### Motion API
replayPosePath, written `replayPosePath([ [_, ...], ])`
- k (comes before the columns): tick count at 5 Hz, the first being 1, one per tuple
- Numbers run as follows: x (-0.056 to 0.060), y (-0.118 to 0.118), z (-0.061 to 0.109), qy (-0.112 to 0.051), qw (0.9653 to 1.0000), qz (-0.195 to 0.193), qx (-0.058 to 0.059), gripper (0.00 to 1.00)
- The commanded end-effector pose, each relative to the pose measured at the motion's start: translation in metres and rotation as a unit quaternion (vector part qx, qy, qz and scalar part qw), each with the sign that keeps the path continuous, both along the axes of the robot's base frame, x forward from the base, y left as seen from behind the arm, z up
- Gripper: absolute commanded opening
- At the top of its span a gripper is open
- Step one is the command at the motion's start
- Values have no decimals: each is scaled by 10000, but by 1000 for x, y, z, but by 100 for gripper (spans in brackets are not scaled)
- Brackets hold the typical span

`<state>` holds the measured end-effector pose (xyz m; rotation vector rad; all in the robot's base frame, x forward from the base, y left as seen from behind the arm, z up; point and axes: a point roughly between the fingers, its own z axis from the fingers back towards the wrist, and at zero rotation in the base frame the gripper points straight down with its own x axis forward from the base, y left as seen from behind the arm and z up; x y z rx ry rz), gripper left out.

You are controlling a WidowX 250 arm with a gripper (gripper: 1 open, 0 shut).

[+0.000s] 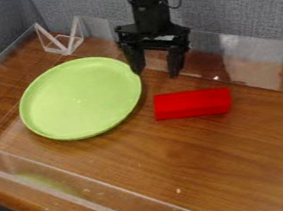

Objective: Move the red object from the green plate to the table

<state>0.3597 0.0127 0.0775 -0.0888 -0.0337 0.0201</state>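
Already the red object (192, 104) lies on the counter (182, 167), not on the green plate (80, 97): it rests on the bare wood just off the plate's rim, at about four o'clock from the plate's middle. A thin strip of wood seems to separate block and rim, though from this angle I cannot be sure they are not touching.

Its long axis runs roughly from nine o'clock to three o'clock across the view, with a slight dip toward the three o'clock end.

The claw (158, 63) hangs pointing down, its jaws spread wide and holding nothing. It stands clear of the block, which lies at about five o'clock from it, nearer the camera. How high the fingertips hang above the wood is hard to read here.

The jaws open along a line close to the block's long axis, so a regrasp would, in my judgement, call for a roll of the wrist as well as a move toward five o'clock. There is only the one arm, so no choice of hand arises.

Judged from how things lie, the task looks done: the block is on the wood, the plate is bare, and the claw is free. What remains, if anything, is for the arm to draw away without brushing block or plate.
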Motion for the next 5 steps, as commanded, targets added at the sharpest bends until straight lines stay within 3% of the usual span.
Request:
replayPosePath([
  [1,8,2,22,-394,9992,46,50,100],
  [3,9,-11,19,-439,9990,-94,83,100],
  [4,3,-32,14,-381,9936,-1057,125,100],
  [5,-2,-62,1,-386,9726,-2284,170,100],
])
